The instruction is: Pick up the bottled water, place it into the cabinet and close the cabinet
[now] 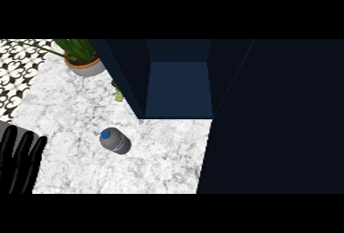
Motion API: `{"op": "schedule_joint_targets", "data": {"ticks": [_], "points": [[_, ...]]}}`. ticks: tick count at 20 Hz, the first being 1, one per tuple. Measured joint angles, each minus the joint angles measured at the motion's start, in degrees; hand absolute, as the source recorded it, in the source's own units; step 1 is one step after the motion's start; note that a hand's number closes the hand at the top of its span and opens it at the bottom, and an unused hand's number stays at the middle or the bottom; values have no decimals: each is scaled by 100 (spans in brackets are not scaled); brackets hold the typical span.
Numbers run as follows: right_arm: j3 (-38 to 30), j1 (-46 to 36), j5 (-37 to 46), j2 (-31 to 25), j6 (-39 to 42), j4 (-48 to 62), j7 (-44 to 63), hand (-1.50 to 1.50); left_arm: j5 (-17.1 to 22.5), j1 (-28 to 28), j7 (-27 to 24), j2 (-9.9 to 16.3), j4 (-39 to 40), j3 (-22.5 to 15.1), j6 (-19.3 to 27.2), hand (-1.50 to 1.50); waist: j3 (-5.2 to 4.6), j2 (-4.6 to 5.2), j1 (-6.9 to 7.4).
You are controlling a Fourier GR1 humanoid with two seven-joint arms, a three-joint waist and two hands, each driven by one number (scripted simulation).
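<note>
Bottled water (115,141) stands upright on counter (161,154), right of left hand (20,157), apart. Hand's fingers straight, holding nothing. Likely light, smooth, slippery; grasp around mid-body below blue cap.

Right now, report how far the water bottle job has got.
Done: nothing yet, though the cabinet already stands open. In hand: nothing; the water bottle stands on the counter in front of the cabinet, untouched. The left robot hand rests open at the left edge, fingers up; the right one is out of view. Left: grasp the bottle, put it inside, close the door.
</note>
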Motion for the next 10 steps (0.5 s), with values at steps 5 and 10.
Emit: {"op": "schedule_joint_targets", "data": {"ticks": [5,10], "points": [[203,-19,26,7,-105,-29,79,-150,-96,-203,121,118,297,164,-53,-150,0,3,-18],[306,4,31,-106,-162,-117,207,-150,-213,-255,-75,129,752,223,-92,-150,-1,1,-30]]}}
